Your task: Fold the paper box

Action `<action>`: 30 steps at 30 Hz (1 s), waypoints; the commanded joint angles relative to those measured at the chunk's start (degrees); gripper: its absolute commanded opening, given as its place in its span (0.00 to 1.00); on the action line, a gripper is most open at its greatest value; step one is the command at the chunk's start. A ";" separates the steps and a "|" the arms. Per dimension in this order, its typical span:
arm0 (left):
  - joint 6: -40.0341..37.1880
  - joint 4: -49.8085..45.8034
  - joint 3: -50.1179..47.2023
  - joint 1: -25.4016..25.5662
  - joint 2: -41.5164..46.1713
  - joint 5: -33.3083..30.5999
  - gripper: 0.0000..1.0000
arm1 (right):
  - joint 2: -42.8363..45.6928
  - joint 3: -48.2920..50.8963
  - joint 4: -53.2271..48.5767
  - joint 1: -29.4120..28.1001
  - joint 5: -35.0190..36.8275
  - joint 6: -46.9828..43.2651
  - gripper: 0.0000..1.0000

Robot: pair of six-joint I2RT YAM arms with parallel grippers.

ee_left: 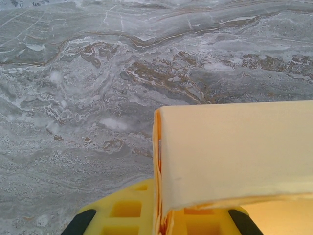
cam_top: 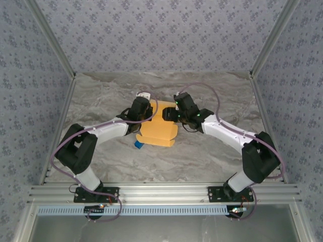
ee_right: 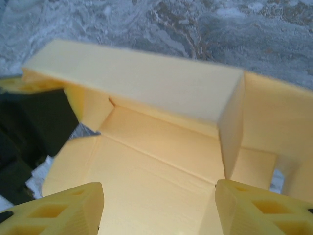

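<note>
The yellow-orange paper box (cam_top: 160,132) lies in the middle of the table, partly folded, with its far wall raised. In the left wrist view that wall (ee_left: 234,152) stands upright and its left edge runs down between my fingers (ee_left: 122,210). My left gripper (ee_left: 166,218) is shut on this edge, at the box's far left corner (cam_top: 143,112). My right gripper (cam_top: 175,114) hangs over the box's far right. Its fingers (ee_right: 63,210) are wide apart above the box floor (ee_right: 161,161), touching nothing. A side flap (ee_right: 234,129) stands up on the right.
A tiny blue cube (cam_top: 138,145) peeks out at the box's near left edge. The grey marble table (cam_top: 212,161) is walled by patterned panels on three sides. The left gripper's dark body (ee_right: 29,127) sits close by in the right wrist view.
</note>
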State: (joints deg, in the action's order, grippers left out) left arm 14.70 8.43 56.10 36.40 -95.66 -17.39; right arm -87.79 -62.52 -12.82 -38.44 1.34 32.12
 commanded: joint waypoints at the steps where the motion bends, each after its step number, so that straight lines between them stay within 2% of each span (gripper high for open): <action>1: 1.22 -0.60 2.34 0.23 2.26 0.05 0.00 | 1.99 2.32 -4.94 -1.77 6.16 -0.78 0.65; 7: 1.50 -0.95 2.53 0.17 2.57 0.33 0.00 | 1.26 5.60 -3.49 -2.16 8.16 1.31 0.66; 22: 1.39 -1.17 2.79 0.24 3.15 0.68 0.00 | -3.30 4.95 -0.72 -2.16 10.87 5.14 0.66; 30: 1.25 -1.31 2.79 0.18 3.20 0.72 0.00 | -3.87 5.22 5.34 -1.29 9.85 4.90 0.64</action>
State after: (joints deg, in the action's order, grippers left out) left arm 15.38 7.42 56.58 36.40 -94.21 -17.19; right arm -90.70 -57.19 -10.98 -40.12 10.52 36.27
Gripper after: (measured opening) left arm 0.079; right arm 0.647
